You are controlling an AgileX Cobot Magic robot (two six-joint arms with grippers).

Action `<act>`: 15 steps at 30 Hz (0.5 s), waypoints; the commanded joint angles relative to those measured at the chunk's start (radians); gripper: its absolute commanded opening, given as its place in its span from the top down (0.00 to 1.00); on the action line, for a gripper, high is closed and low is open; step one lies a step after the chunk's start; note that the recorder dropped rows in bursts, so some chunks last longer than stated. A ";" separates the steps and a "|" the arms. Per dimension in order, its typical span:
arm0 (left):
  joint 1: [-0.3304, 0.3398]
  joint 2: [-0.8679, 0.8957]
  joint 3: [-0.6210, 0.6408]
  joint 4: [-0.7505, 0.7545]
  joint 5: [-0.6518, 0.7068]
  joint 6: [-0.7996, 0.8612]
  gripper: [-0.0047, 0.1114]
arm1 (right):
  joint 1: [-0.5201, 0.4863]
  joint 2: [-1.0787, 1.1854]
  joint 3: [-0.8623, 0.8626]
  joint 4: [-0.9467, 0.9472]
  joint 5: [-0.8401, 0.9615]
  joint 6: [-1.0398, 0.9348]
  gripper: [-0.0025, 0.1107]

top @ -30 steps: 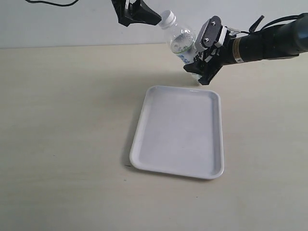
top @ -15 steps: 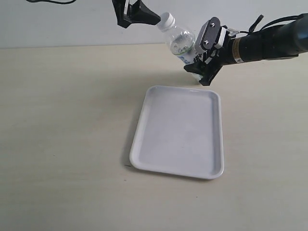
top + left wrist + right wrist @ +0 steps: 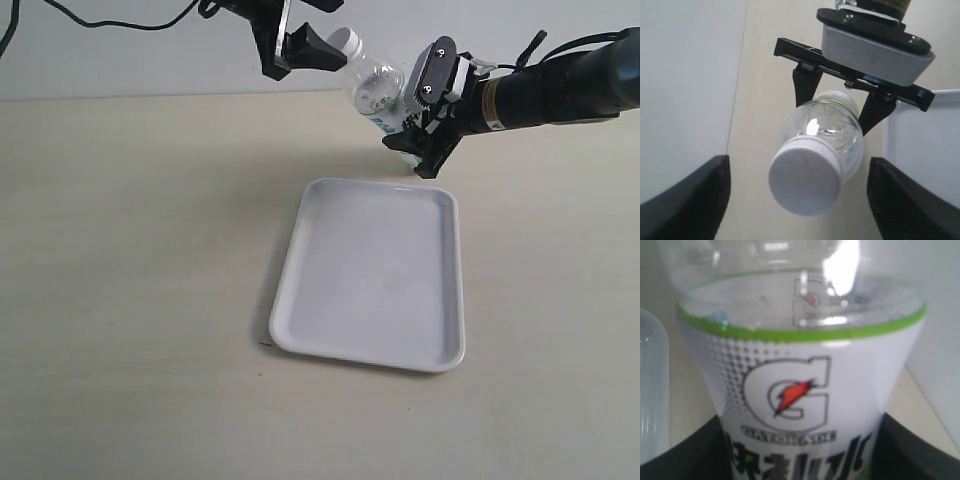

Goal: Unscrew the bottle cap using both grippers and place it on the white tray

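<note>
The clear bottle [image 3: 377, 86] hangs tilted above the table's far side, with my right gripper [image 3: 415, 112] shut on its labelled body [image 3: 800, 390]. Dark fingers [image 3: 687, 455] press both sides of the label. The white bottle cap [image 3: 347, 42] sits on the bottle's neck, pointing at my left gripper [image 3: 325, 50]. In the left wrist view the cap [image 3: 805, 182] faces the camera between the two dark fingers [image 3: 690, 195] of the left gripper [image 3: 800, 205], which stands open with a gap on each side. The white tray [image 3: 330, 340] lies flat in front of the bottle, with nothing on it.
The tan table [image 3: 140, 260] stretches around the tray. A pale wall [image 3: 120, 60] rises behind the table. The right arm [image 3: 560, 90] reaches in from the right, and cables [image 3: 100, 20] trail from the left arm at the top.
The left gripper has turned at the wrist and shifted a little down and right, closer to the cap. The bottle and right gripper have held still.
</note>
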 commanded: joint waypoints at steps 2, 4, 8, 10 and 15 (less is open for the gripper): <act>-0.004 0.001 0.003 -0.020 -0.025 0.004 0.34 | -0.001 -0.002 -0.007 0.011 0.014 -0.019 0.98; -0.004 0.004 0.003 -0.027 -0.025 0.004 0.34 | -0.001 -0.002 -0.007 0.011 0.014 -0.019 0.98; -0.004 0.022 0.003 -0.029 -0.013 0.002 0.34 | -0.001 -0.002 -0.007 0.011 0.014 -0.019 0.98; -0.004 0.029 0.003 -0.031 -0.013 0.002 0.34 | -0.001 -0.002 -0.007 0.011 0.014 -0.019 0.98; -0.004 0.034 0.003 -0.051 -0.013 0.002 0.34 | -0.001 -0.002 -0.007 0.011 0.014 -0.019 0.98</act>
